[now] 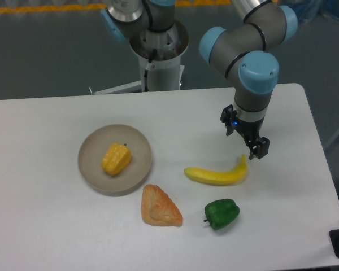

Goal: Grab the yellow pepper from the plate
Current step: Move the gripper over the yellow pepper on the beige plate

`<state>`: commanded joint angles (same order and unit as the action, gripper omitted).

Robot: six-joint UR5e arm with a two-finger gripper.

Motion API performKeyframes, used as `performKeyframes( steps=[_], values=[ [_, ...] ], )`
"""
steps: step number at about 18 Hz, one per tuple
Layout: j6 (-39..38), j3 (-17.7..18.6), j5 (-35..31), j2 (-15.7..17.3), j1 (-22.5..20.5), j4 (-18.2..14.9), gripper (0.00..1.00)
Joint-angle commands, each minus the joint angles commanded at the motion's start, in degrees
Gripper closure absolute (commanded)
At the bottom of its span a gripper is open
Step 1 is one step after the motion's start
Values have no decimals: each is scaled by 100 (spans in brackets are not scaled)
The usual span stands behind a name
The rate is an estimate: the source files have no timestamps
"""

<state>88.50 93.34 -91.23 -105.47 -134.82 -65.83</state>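
The yellow pepper (116,158) is a small lumpy yellow-orange pepper lying in the middle of the round beige-grey plate (91,146) at the left centre of the white table. My gripper (256,148) hangs far to the right of the plate, high above the table near the right tip of the banana. Its dark fingers point down and nothing is between them. The jaws stand wide open.
A long yellow banana (217,174) lies right of centre. An orange-brown bread slice (159,206) lies just below the plate's right edge. A green pepper (221,213) sits near the front. The robot base (158,53) stands at the table's back edge.
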Motion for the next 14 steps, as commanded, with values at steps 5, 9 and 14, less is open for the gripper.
performKeyframes(
  steps=[5, 9, 14],
  values=[
    [-279, -26, 35, 18, 105, -9, 0],
    [-1107, 18, 88, 61, 604, 0, 0],
    [-1932, 334, 26, 219, 1308, -9, 0]
  ],
)
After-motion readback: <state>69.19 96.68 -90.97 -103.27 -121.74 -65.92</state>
